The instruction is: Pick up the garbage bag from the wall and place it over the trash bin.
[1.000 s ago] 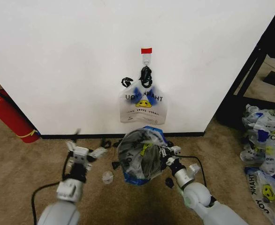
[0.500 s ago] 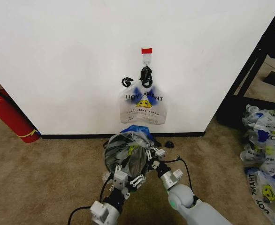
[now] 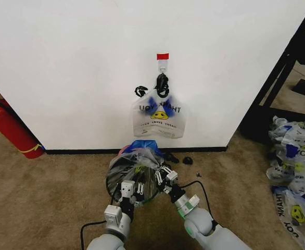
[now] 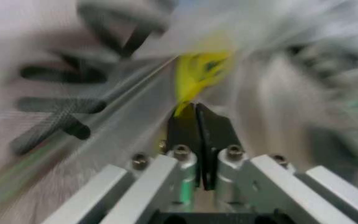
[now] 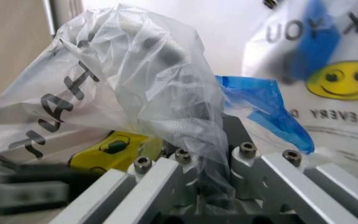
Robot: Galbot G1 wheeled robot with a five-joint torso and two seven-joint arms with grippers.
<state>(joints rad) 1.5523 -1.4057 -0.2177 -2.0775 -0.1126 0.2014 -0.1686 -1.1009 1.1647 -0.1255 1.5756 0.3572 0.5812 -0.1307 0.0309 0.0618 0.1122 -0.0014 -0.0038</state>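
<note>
a red fire extinguisher leans at the far left, where the brown carpet meets the white wall and its black baseboard. low in the middle of the head view, the left hand reaches up to the near side of the trash bin, a round black bin standing on the carpet just out from the wall. in the left wrist view its black fingers lie pressed together, with a yellow scrap of the plastic at their tips; whether the film is caught between them cannot be told. the garbage bag is draped over the bin, its thin translucent film bunched across the top and a blue handle poking up at the far side. just beside the left hand, the right hand meets the bag's near right edge; in the right wrist view the film runs down between its fingers, which are clamped on it. above the bin, a second printed bag hangs flat against the wall from a small hook topped by red tape. small dark pieces lie on the carpet by the baseboard. at the far right, past a black rack, a heap of same-printed bags sits on the floor.
</note>
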